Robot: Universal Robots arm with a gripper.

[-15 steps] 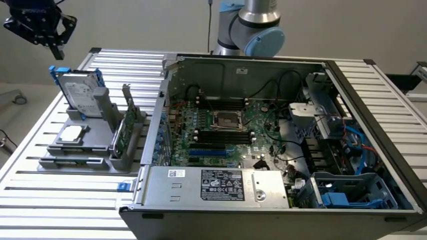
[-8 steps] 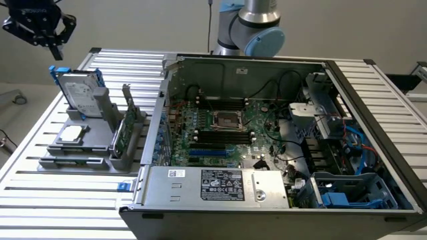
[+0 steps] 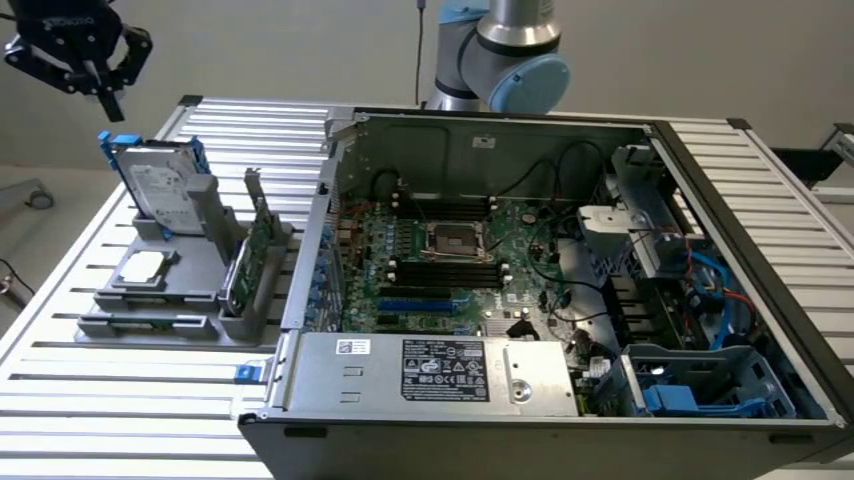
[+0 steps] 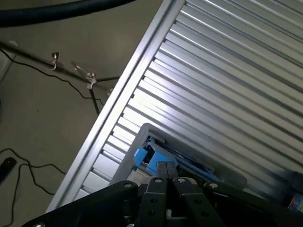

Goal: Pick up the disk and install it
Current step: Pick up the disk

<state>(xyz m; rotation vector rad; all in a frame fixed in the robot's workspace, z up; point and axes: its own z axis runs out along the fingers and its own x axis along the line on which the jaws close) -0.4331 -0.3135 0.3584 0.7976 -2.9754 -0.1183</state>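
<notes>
Disk stood upright on its short edge in a grey holder on the slatted alu table. It was at the exterior view's left of the open PC case, near it but apart. Silver-grey body w/ white printed label facing the cam. Blue plastic rails ran along both long edges, ends poking above the top. Wrist view: disk's blue rail seen from above.

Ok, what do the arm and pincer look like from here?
The arm is a silver-grey tube with a rounded light-blue joint cap and a dark ring above it. The pincer is matte black, built of jointed links pinned with small round bolts, as the wrist view shows. A thick black cable crosses that view.
</notes>
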